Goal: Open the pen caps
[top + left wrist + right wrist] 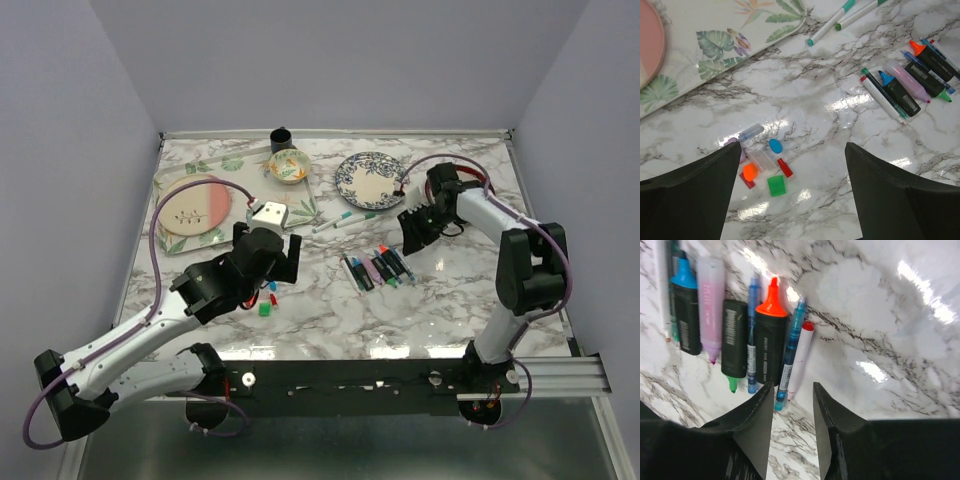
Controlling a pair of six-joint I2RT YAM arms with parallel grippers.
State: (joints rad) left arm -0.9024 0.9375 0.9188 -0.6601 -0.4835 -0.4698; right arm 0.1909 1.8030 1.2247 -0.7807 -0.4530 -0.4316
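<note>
Marble desk (440, 310) bearing pens (378, 268) mid-right, loose caps (767, 167) under left end effector (792, 147). Right end effector (792, 386) over pens. Both spread, empty. Likely light, stiff, slick plastic: pinch mid-barrel, tug cap endwise.

Glossy marble-look table (805, 95); translucent plastic pen caps (765, 167); matt black gripper (790, 195).

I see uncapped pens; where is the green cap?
Left wrist view: the green cap lies on the marble table near the left arm's fingers, just beside the red cap and orange cap.
</note>
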